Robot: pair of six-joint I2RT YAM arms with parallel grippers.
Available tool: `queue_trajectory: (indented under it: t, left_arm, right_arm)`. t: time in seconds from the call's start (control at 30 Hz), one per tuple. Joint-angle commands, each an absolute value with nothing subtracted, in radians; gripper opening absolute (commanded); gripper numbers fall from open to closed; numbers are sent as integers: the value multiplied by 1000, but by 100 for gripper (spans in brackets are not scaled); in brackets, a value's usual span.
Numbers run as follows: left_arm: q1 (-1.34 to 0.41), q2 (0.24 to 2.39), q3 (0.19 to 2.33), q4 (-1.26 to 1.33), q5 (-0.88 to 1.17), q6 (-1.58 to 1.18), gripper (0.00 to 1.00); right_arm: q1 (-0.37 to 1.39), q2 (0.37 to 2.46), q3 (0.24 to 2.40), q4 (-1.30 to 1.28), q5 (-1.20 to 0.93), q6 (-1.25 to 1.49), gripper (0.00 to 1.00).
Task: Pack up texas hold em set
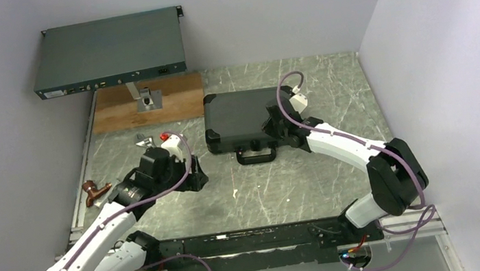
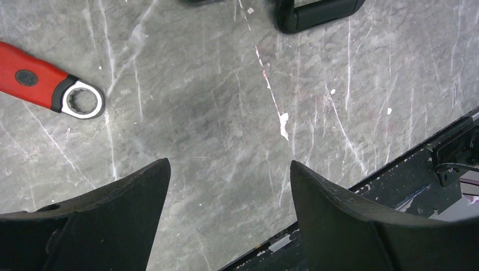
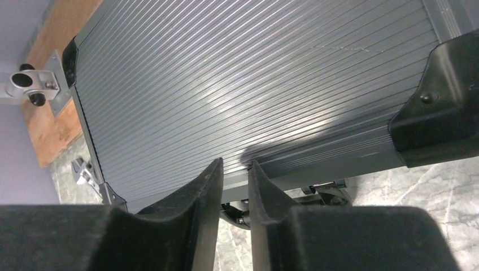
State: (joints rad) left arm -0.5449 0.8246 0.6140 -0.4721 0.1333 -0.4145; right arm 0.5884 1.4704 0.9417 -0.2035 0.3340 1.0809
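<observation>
The black case (image 1: 240,117) of the texas hold em set lies closed on the table, its ribbed lid (image 3: 254,73) up and its handle (image 1: 257,155) toward the arms. My right gripper (image 1: 276,128) is at the case's front right edge. In the right wrist view, the right gripper (image 3: 234,162) has its fingertips over the lid's front rim, a narrow gap between them and nothing in it. My left gripper (image 1: 195,179) hovers over bare table left of the handle. The left wrist view shows the left gripper (image 2: 229,164) wide open and empty, with the handle (image 2: 316,14) at the top edge.
A red-handled wrench (image 2: 51,84) lies on the table left of the case. A grey electronics box (image 1: 109,51) stands at the back left above a wooden board (image 1: 147,102) with a metal clamp (image 3: 28,84). A small brown object (image 1: 95,191) sits near the left edge.
</observation>
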Motion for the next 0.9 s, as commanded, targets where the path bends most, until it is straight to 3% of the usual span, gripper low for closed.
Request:
queue_trajectory:
  t: [0.0, 0.2, 0.3, 0.43, 0.5, 0.7, 0.87]
  left_arm:
    - [-549, 787, 638, -496, 114, -435, 85]
    - [-549, 756, 637, -522, 100, -446, 91]
    - [-549, 726, 630, -545, 80, -445, 96]
    - [-549, 666, 616, -561, 61, -448, 100]
    - [-549, 635, 617, -554, 38, -464, 100]
    - [-547, 645, 680, -617, -73, -557, 100]
    - [-548, 651, 738, -684, -55, -469, 100]
  right_arm:
    - [583, 1439, 969, -265, 321, 991, 32]
    - [583, 1380, 1063, -341, 334, 854, 68]
    - [582, 1307, 1082, -389, 345, 791, 80]
    - [584, 1145, 1029, -420, 350, 719, 89]
    - [584, 1037, 982, -428, 351, 701, 99]
    - [583, 829, 929, -604, 413, 756, 100]
    - [584, 639, 867, -674, 408, 778, 100]
